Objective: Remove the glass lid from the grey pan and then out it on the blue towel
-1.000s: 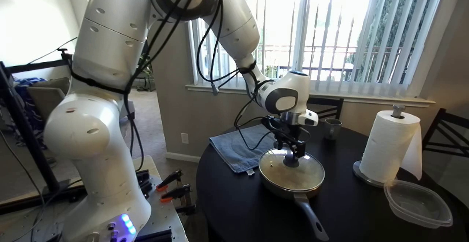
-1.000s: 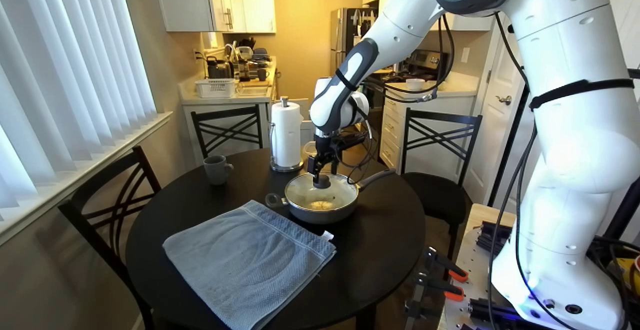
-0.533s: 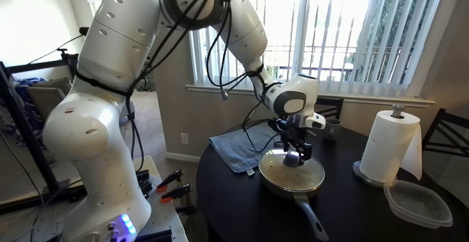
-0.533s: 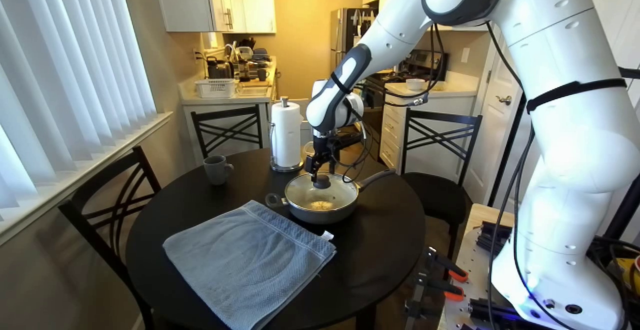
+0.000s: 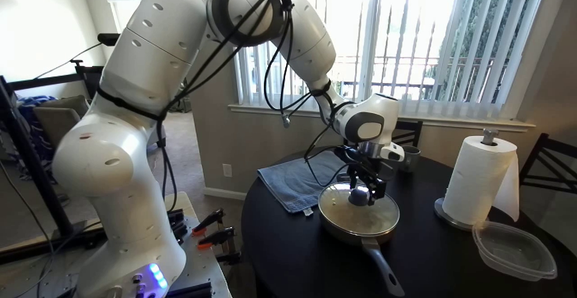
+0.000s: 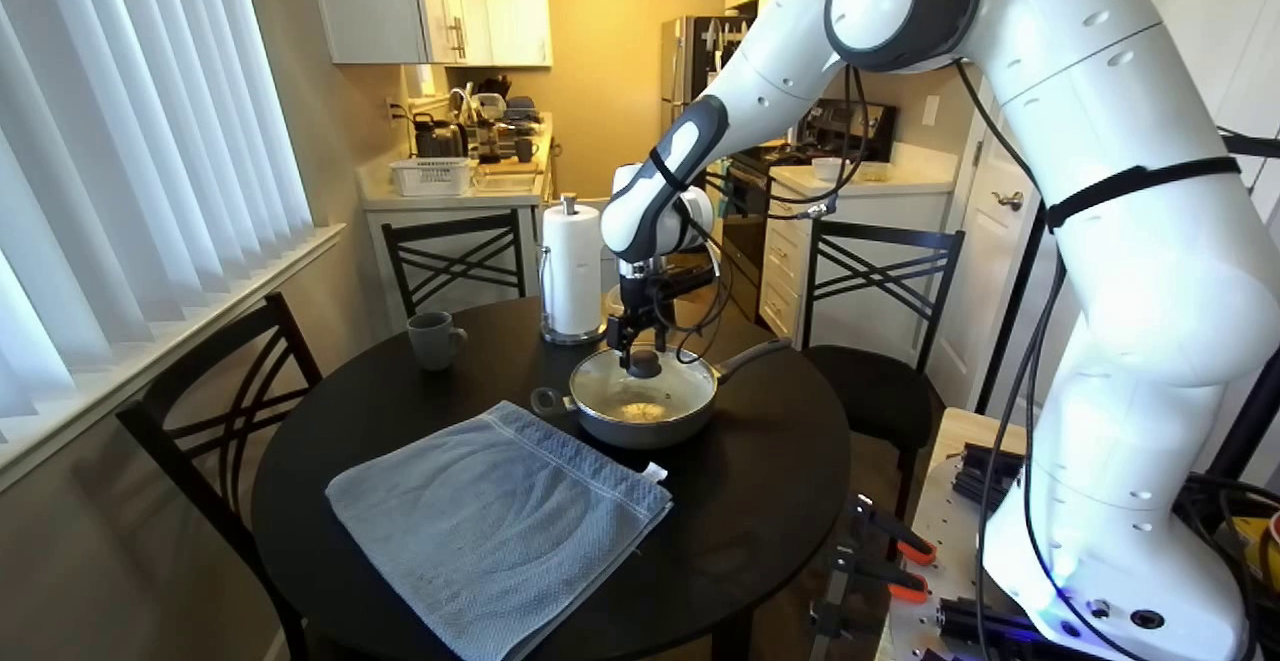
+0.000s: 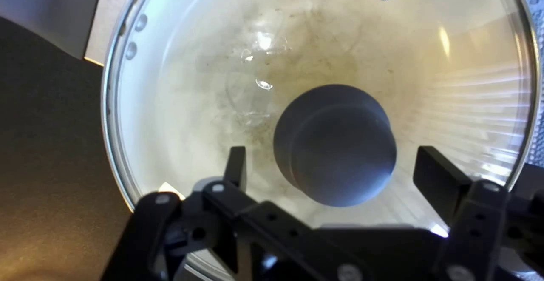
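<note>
The glass lid (image 7: 204,115) lies on the grey pan (image 6: 645,434) and covers it; both also show in an exterior view, the lid (image 5: 342,214) and the pan (image 5: 337,235). The lid's dark round knob (image 7: 335,145) stands at its centre. My gripper (image 7: 332,166) is open, with one finger on each side of the knob and a gap on both sides. In both exterior views the gripper (image 5: 367,190) (image 6: 640,341) is low over the lid at the knob. The blue towel (image 6: 490,531) lies flat beside the pan; its edge shows in the wrist view (image 7: 539,0).
A grey mug (image 6: 435,341) and a paper towel roll (image 6: 573,271) on a stand are on the round dark table (image 6: 760,501). A clear plastic container (image 5: 514,253) sits near the roll. The pan's long handle (image 5: 383,268) points away from the towel. Chairs stand around the table.
My open gripper has shifted a little farther from the robot's base, over the knob, and the arm's elbow has come down. The lid, pan and towel have not moved.
</note>
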`<move>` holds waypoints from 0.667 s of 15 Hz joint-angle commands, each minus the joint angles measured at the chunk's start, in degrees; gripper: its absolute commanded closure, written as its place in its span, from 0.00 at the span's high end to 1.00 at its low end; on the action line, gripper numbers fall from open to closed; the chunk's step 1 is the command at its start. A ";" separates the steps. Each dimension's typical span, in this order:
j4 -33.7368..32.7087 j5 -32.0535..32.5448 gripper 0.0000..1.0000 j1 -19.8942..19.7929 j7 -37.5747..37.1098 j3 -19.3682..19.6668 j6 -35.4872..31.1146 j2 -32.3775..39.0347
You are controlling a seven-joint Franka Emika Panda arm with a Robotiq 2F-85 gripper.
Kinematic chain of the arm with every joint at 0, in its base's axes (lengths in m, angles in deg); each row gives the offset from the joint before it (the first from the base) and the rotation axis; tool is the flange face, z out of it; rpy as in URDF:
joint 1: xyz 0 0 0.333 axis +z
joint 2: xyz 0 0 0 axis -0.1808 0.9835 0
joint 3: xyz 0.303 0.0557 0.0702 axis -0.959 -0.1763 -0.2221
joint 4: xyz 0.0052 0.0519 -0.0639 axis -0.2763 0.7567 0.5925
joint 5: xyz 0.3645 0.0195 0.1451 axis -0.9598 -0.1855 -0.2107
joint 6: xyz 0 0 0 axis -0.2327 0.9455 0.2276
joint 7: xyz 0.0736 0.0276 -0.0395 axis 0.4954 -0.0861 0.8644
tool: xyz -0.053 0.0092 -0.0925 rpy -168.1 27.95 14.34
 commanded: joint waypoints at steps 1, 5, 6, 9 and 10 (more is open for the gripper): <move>-2.28 -0.79 1.00 -0.47 1.84 -0.11 3.00 1.38; -3.00 -0.78 1.00 -0.45 1.67 0.02 3.25 1.93; -3.06 -0.77 1.00 -0.45 1.65 0.04 3.14 2.00; -3.38 -0.61 0.73 -0.39 1.68 0.07 3.40 2.23; -3.45 -0.44 0.70 -0.26 1.49 0.20 3.63 2.30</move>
